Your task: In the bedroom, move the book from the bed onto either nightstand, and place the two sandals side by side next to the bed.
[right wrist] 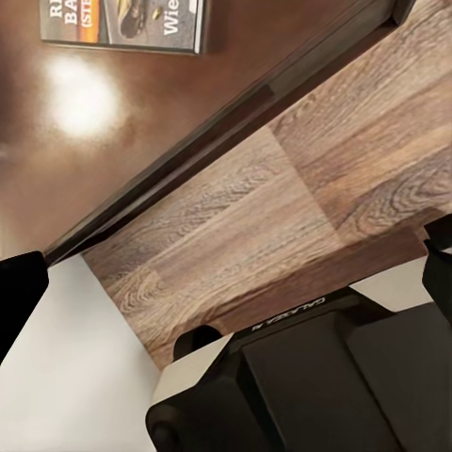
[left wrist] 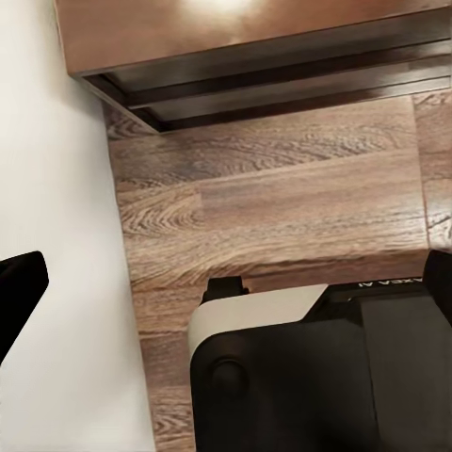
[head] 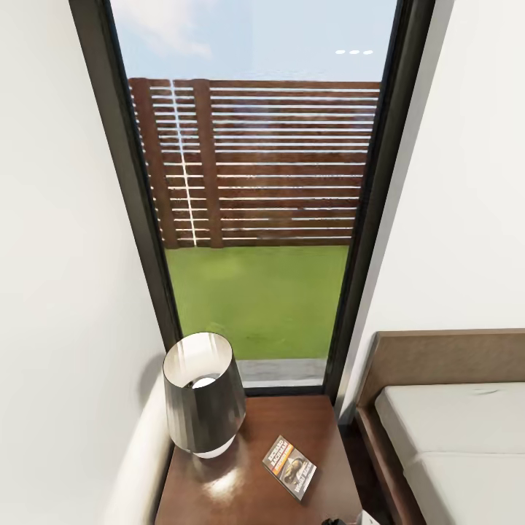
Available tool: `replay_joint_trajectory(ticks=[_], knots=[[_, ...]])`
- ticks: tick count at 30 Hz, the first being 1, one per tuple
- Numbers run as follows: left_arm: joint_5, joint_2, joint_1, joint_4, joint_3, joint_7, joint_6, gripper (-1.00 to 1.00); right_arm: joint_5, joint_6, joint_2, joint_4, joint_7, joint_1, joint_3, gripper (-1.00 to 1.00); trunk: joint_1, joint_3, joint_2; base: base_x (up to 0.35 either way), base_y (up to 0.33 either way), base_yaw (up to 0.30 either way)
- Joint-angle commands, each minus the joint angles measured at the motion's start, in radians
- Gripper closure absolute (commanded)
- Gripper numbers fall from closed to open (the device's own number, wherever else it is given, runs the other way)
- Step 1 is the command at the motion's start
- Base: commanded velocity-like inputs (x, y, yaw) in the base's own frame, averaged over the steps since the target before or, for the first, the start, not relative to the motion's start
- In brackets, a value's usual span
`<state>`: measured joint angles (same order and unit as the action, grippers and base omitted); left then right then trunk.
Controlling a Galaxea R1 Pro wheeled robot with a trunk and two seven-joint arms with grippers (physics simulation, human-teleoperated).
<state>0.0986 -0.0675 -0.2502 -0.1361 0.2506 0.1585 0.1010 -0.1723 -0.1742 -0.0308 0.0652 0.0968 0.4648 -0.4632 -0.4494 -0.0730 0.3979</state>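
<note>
The book (head: 290, 467) lies flat on the glossy top of the nightstand (head: 219, 496), cover up, close to the corner nearest the bed (head: 452, 430); the right wrist view shows it (right wrist: 127, 25) just beyond the right gripper (right wrist: 226, 273), past the nightstand's front edge. Nothing sits between that gripper's dark fingertips, so it hangs released and empty above the wood-plank floor (right wrist: 282, 198). The left gripper (left wrist: 226, 282) also holds nothing, its tips spread over the floor in front of the nightstand's drawer face (left wrist: 282, 85).

The paperback looks thin, light and slightly flexible, and the polished top would likely let it slide. If it needed shifting, a pinch across a free edge or the spine would suit better than pressing down from above.

A dark-shaded table lamp (head: 204, 397) stands farther back on the top, apart from the book and probably easy to tip. A white wall (head: 65, 292) closes in beside the left gripper, the bed frame beside the right, and a tall window (head: 255, 204) rises behind. Room to move is narrow; backing away looks the free direction.
</note>
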Motion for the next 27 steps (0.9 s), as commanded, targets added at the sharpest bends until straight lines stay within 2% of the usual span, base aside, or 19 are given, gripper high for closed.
replay_joint_trajectory(ticks=[1,18,27], knots=[[0.010,0.000,-0.001,0.001,0.009,0.004,0.004,-1.00,-0.010,-0.006,0.000,0.002,0.000,0.000,0.003,-1.00,-0.001,-0.002,0.002,0.000,0.000,0.000],[0.010,0.000,0.011,0.002,0.009,0.004,0.005,-1.00,-0.008,-0.005,-0.001,0.002,-0.001,-0.009,0.004,-1.00,-0.001,-0.002,0.002,0.000,0.000,0.000],[0.009,0.007,0.046,0.003,0.009,0.004,0.042,-1.00,0.036,-0.005,-0.001,0.002,-0.002,-0.043,0.003,-1.00,-0.001,-0.002,0.002,0.000,0.000,0.000]])
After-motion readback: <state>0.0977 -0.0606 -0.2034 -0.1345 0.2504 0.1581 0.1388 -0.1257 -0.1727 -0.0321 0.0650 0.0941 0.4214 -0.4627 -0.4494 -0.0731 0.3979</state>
